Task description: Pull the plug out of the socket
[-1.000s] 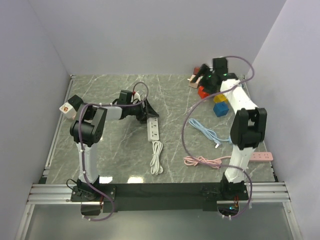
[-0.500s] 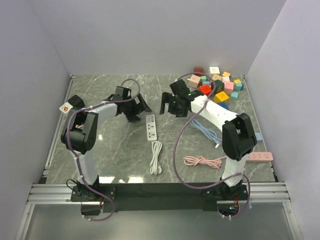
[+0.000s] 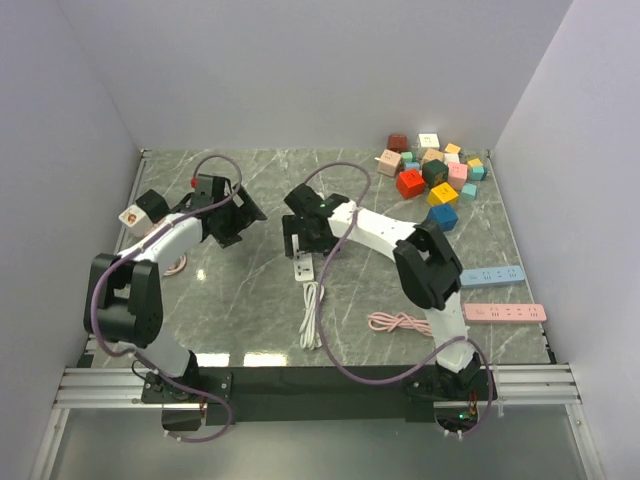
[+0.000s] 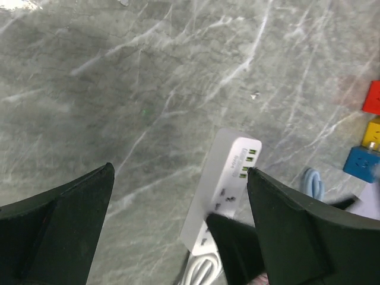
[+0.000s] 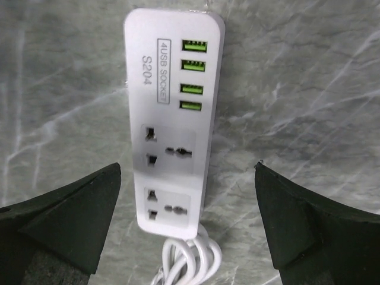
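With right gripper (image 5: 187,169) and left gripper (image 4: 179,172) both gaping empty and the white plastic power strip with green USB ports (image 5: 172,77) centred between the right jaws, outlets seemingly bare, seek the plug along its coiled white cord (image 5: 190,261) before closing.

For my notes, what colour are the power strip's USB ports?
Green. USB ports show best in right wrist view.

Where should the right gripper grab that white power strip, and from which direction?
Clamp the power strip across its narrow width, mid-body, coming straight down from above. It lies flat on the table, its long sides straight and parallel, and the right gripper hangs open over it. Avoid the cord end.
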